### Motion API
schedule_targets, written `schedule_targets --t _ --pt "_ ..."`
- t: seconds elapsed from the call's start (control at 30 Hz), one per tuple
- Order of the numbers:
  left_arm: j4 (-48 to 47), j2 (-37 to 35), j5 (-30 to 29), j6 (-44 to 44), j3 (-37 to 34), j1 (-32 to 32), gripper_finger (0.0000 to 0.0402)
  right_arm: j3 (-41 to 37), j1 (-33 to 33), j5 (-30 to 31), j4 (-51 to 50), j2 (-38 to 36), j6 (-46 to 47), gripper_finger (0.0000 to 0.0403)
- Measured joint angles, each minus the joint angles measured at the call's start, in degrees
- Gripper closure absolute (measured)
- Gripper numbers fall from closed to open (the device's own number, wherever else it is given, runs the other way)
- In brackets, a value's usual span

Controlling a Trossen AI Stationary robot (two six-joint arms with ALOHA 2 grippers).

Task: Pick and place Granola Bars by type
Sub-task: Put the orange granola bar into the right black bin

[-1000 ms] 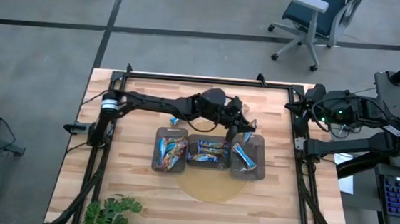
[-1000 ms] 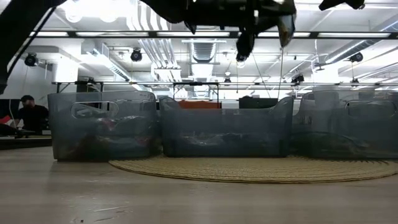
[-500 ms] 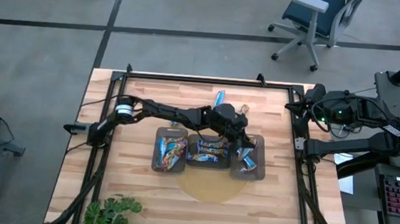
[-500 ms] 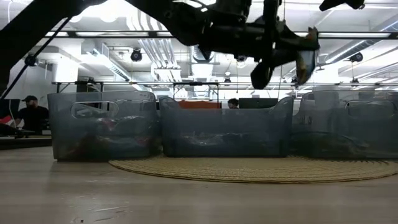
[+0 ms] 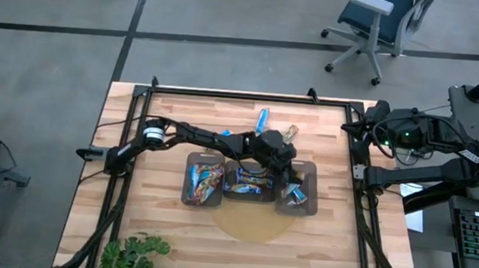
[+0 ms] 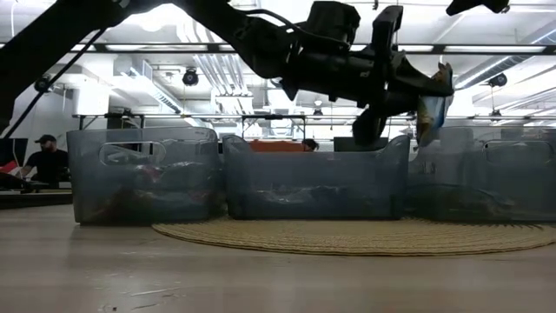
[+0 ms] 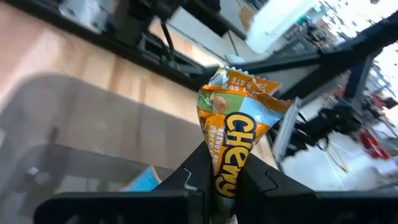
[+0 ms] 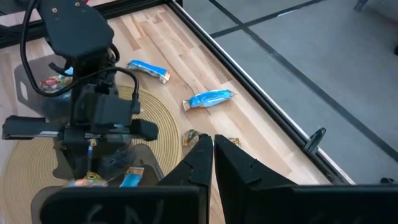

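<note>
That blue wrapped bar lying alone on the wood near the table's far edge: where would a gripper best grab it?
Across the middle of the blue bar, from straight above. It lies flat and clear of its neighbours, and its narrow width suits the fingers.

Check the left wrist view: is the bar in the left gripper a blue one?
No; the left gripper pinches an orange Chewy granola bar.
</note>
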Motion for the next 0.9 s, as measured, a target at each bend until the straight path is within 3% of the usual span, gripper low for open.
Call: schedule_targets --t 0.13,0.5,0.9 --pt "-1.74 0.09 2.30 -1.01 -0.04 -0.04 0.0367 -0.13 0.01 0.00 -0.04 0.00 0.03 0.0394" --pt "-5.56 0.09 3.66 -2.09 0.78 -0.02 0.0283 -0.13 0.00 0.00 -0.02 0.00 0.39 0.0394" --pt "-5.70 0.09 3.68 -2.23 1.01 -0.02 0.0272 -0.13 0.01 0.00 0.00 0.00 0.41 0.0394"
